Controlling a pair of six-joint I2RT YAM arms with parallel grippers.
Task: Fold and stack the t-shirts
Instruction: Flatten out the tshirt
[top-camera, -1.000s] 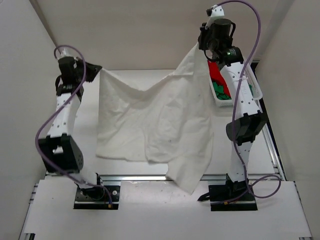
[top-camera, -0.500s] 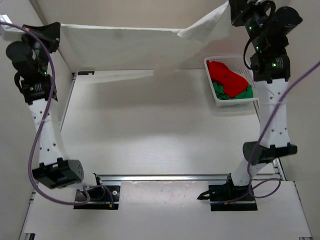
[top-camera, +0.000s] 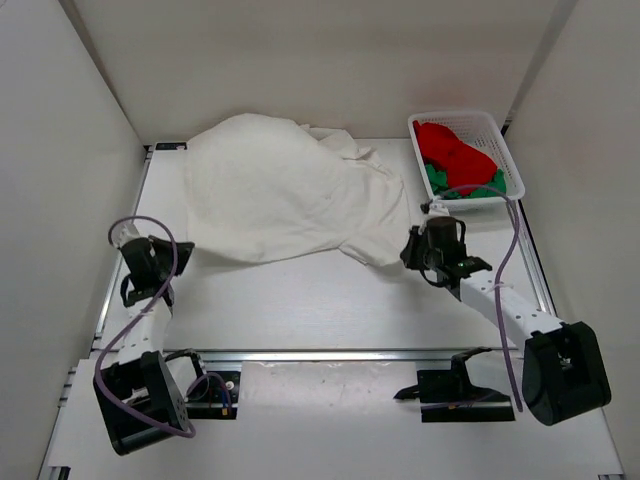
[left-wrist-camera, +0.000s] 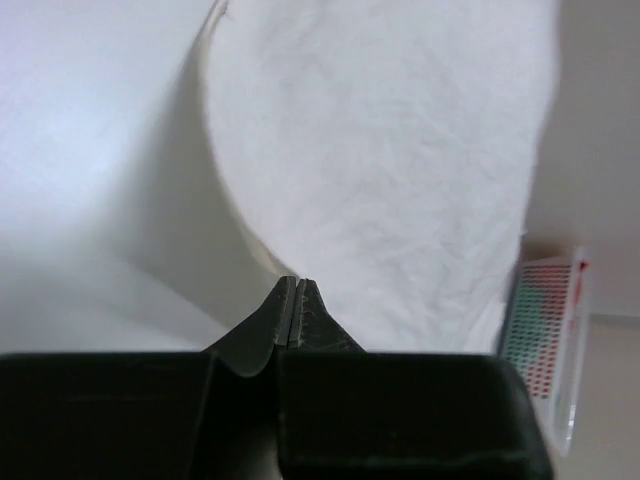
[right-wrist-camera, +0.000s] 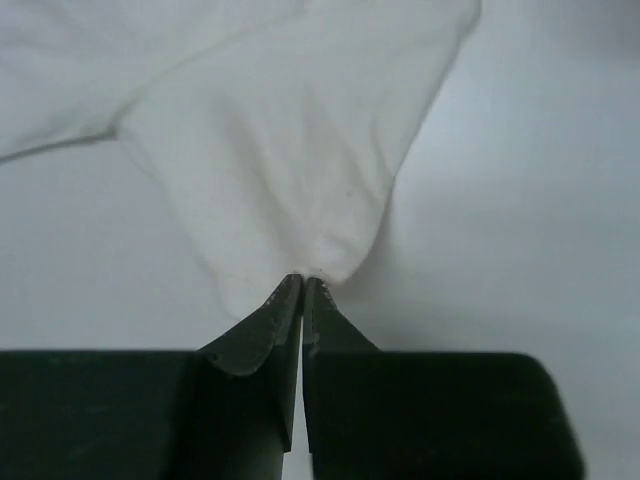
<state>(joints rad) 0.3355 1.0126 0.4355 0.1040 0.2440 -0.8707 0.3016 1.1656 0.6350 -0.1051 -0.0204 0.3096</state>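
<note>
The white t-shirt (top-camera: 280, 200) lies spread and rumpled on the table at the back middle. My left gripper (top-camera: 186, 250) is low at the shirt's near left corner. In the left wrist view its jaws (left-wrist-camera: 297, 285) are shut, with the shirt's edge (left-wrist-camera: 400, 150) running into the tips. My right gripper (top-camera: 408, 250) is at the near right corner. Its jaws (right-wrist-camera: 303, 282) are shut, pinching a fold of the white cloth (right-wrist-camera: 300, 150). The red t-shirt (top-camera: 455, 150) and the green t-shirt (top-camera: 445, 185) lie bunched in the basket.
The white lattice basket (top-camera: 512, 165) stands at the back right, close behind my right gripper; it also shows in the left wrist view (left-wrist-camera: 545, 320). White walls close in the table on the left, back and right. Bare table lies between the shirt and the arm bases.
Both arms have swung down from holding the white t-shirt stretched high. The shirt now lies on the table, and both grippers are low at its near corners.
</note>
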